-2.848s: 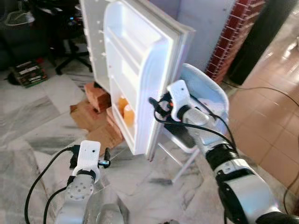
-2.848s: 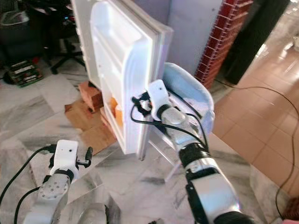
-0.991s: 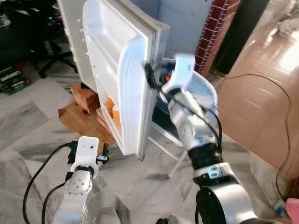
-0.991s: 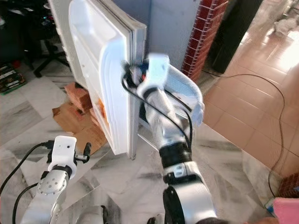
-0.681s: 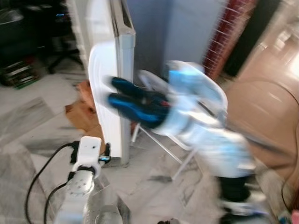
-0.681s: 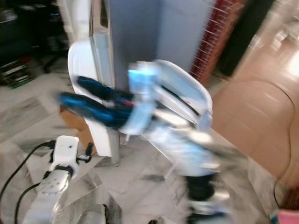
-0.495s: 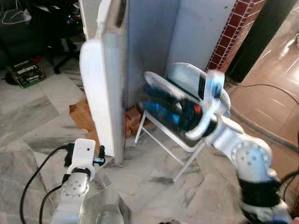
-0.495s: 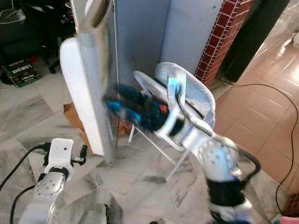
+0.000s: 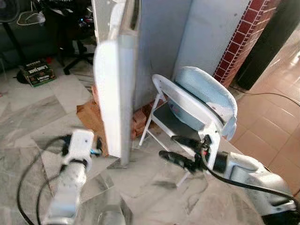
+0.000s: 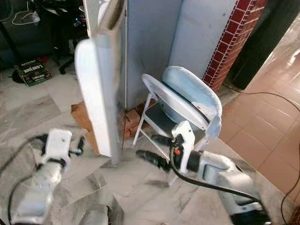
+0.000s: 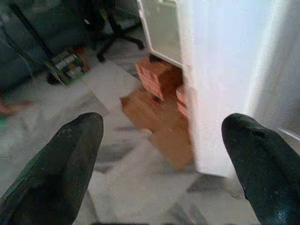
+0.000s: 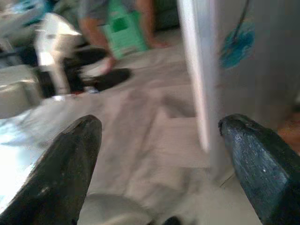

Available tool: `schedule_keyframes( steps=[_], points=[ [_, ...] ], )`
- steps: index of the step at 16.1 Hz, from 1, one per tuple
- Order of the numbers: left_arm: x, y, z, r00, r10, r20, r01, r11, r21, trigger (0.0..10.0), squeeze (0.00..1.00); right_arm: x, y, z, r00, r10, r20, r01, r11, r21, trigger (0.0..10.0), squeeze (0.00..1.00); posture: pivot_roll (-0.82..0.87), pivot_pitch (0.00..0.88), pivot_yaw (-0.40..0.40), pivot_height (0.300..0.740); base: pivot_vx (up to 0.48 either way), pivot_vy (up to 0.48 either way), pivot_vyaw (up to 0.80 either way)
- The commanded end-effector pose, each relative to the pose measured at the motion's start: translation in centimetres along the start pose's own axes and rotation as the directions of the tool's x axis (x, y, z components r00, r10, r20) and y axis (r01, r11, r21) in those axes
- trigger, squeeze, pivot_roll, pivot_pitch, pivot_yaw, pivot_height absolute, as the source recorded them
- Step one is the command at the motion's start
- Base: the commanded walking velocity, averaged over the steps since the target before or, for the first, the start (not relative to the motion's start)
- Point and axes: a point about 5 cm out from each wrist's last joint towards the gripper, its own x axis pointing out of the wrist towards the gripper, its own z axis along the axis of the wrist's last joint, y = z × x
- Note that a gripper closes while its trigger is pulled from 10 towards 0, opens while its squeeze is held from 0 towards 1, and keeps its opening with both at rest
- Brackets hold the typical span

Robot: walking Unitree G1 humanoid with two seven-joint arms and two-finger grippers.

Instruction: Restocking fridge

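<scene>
Two grippers in view; we see the right gripper (image 9: 176,149) low before the folding chair (image 9: 201,101), fingers spread, holding nothing; left gripper (image 11: 164,159) likewise spread and empty, facing the fridge door (image 9: 115,93); door stands edge-on to us, beside the grey fridge (image 9: 159,42); bricks (image 11: 159,77) under the fridge.

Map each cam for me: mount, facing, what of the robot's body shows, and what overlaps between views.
Left eye, head: looks down at the fridge door edge-on and folding chair; both arms show.
Right eye: same scene; right gripper low before the chair.
Left wrist: along the open left gripper at the door's foot and bricks.
Right wrist: along its open fingers at the marble floor.
Shared: door, floor.
</scene>
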Motion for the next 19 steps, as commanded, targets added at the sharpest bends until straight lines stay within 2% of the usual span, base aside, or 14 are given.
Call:
schedule_keyframes(
  steps=[1,2,3,5,8,9,10,11,12,13,14,17,18,19],
  points=[
    [0.3,0.6,0.0,1.000,0.028,0.013,-0.028,1.000,0.013,10.0,0.00,0.1,-1.2,1.0,0.990,-0.125,0.063,0.128,0.990,-0.053,10.0,0.00,0.18,0.009,-0.039,0.740,0.000,0.000,0.00],
    [0.3,0.9,0.2,0.999,0.050,0.022,-0.050,0.999,0.002,10.0,0.00,0.5,-1.9,1.7,0.967,-0.227,0.120,0.236,0.969,-0.069,10.0,0.00,0.18,0.007,-0.038,0.740,0.000,0.000,0.00],
    [0.2,1.5,0.2,0.992,0.120,0.026,-0.120,0.993,-0.008,10.0,0.00,0.8,-2.4,2.0,0.941,-0.303,0.152,0.321,0.941,-0.107,10.0,0.00,0.19,0.004,-0.035,0.740,0.000,0.000,0.00],
    [-0.6,2.1,-0.3,0.980,0.199,0.023,-0.199,0.980,-0.007,10.0,0.00,0.9,-2.7,2.4,0.911,-0.365,0.192,0.388,0.916,-0.103,10.0,0.00,0.19,0.000,-0.032,0.740,0.000,0.000,0.00],
    [-1.6,2.2,-1.2,0.973,0.229,0.008,-0.229,0.973,-0.001,10.0,0.00,0.9,-2.8,1.6,0.897,-0.413,0.156,0.435,0.888,-0.149,10.0,0.00,0.20,0.000,-0.021,0.740,0.000,0.000,0.00],
    [-2.3,2.4,-1.0,0.965,0.258,0.036,-0.259,0.966,0.003,10.0,0.00,0.9,-3.0,1.5,0.866,-0.467,0.176,0.498,0.837,-0.228,10.0,0.00,0.21,0.000,-0.008,0.740,0.000,0.000,0.00],
    [-2.7,2.2,-0.6,0.968,0.240,0.076,-0.240,0.971,-0.008,10.0,0.00,0.7,-3.2,1.8,0.835,-0.506,0.216,0.549,0.781,-0.297,10.0,0.00,0.22,0.000,-0.009,0.740,0.000,0.000,0.00],
    [-3.1,2.1,-0.3,0.970,0.217,0.106,-0.216,0.976,-0.020,10.0,0.00,0.4,-3.4,2.0,0.812,-0.534,0.234,0.580,0.782,-0.229,10.0,0.00,0.22,0.000,-0.021,0.740,0.000,0.000,0.00],
    [-3.2,2.0,-0.3,0.971,0.210,0.112,-0.209,0.978,-0.021,10.0,0.00,0.3,-3.4,2.0,0.805,-0.544,0.237,0.589,0.778,-0.217,10.0,0.00,0.22,0.000,-0.021,0.740,0.000,0.000,0.00],
    [-3.8,2.1,-0.7,0.973,0.204,0.104,-0.200,0.978,-0.053,10.0,0.00,-0.3,-2.7,1.4,0.755,-0.597,0.272,0.640,0.761,-0.107,10.0,0.00,0.21,0.000,-0.027,0.740,0.000,0.000,0.00],
    [-4.3,2.1,-0.9,0.971,0.212,0.106,-0.207,0.977,-0.056,10.0,0.00,-1.1,-2.4,0.5,0.703,-0.653,0.282,0.693,0.718,-0.064,10.0,0.00,0.21,0.000,-0.026,0.740,0.000,0.000,0.00],
    [-5.6,1.7,-1.1,0.971,0.212,0.109,-0.207,0.977,-0.048,10.0,0.00,-2.0,-1.2,-1.6,0.608,-0.736,0.296,0.771,0.637,0.002,10.0,0.00,0.17,0.000,-0.016,0.740,0.000,0.000,0.00],
    [-5.6,1.5,-1.2,0.976,0.191,0.107,-0.184,0.980,-0.071,10.0,0.00,-1.8,-1.0,-1.9,0.609,-0.739,0.287,0.767,0.641,0.024,10.0,0.00,0.17,0.000,-0.012,0.740,0.000,0.000,0.00],
    [-5.5,1.2,-1.2,0.982,0.154,0.106,-0.143,0.985,-0.099,10.0,0.00,-1.5,-0.9,-1.9,0.630,-0.723,0.285,0.753,0.658,0.006,10.0,0.00,0.16,0.000,-0.014,0.740,0.000,0.000,0.00]
  ],
)
